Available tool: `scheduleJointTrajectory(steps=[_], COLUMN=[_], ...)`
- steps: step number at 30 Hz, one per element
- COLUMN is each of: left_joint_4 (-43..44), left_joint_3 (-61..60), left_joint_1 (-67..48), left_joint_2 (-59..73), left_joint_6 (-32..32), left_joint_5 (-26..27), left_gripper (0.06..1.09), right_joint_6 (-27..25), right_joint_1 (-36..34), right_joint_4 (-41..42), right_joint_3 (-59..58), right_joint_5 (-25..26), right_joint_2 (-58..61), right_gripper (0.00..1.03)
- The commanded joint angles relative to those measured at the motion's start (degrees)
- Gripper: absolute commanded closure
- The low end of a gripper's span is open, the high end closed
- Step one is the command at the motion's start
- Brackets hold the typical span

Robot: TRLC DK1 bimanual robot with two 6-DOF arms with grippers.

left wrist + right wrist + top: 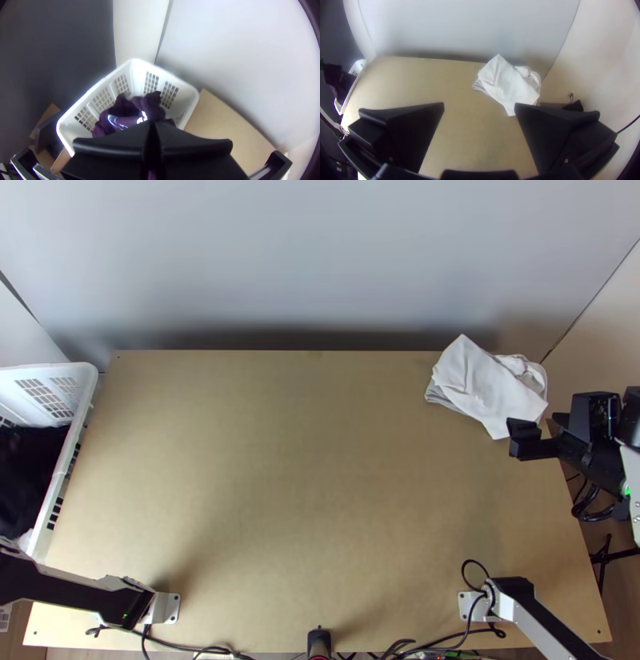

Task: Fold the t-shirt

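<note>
My right gripper (pixel 558 424) stands open near the table's right edge, beside the white cloth; in the right wrist view the right gripper (pixel 479 108) has nothing between its wide-apart fingers. In the left wrist view my left gripper (pixel 152 125) is shut on a dark purple t-shirt (pixel 133 108), over the white basket. The shirt hangs bunched, with a shiny print showing, and its lower part is hidden by the fingers. The right wrist view shows the purple shirt (pixel 338 81) rising above the basket rim. Dark cloth (pixel 28 476) fills much of the basket in the top view.
The white basket (pixel 80 390) stands at the table's left edge. A white cloth (pixel 480 384), folded into a loose pile, lies at the far right corner of the wooden table (pixel 304 484). Cables run along the near edge, and a wall rises behind the table.
</note>
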Motion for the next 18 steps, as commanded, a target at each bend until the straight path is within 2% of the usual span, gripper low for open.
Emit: scheduleJointTrajectory(steps=[1,9,14,18], left_joint_4=[1.39,9.3,8.42,8.95], left_joint_3=[10.66,9.87,1.61,-10.35], left_joint_1=[-0.36,-1.85,-17.32,-38.85], left_joint_2=[-7.76,-19.8,-26.3,-28.76], left_joint_6=[-8.68,-17.56,-18.0,-18.09], left_joint_5=[11.79,31.57,30.25,19.0], left_gripper=[1.05,1.05,1.05,1.05], right_joint_6=[-0.38,-0.12,1.55,1.99], right_joint_1=[0.05,0.67,0.93,0.93], right_joint_4=[1.36,9.18,11.03,11.64], right_joint_3=[-2.15,-6.28,-8.3,-7.25], right_joint_5=[0.02,-0.06,-0.06,0.02], right_joint_2=[-1.89,-6.11,-6.37,-6.11], right_gripper=[0.05,0.05,0.05,0.05])
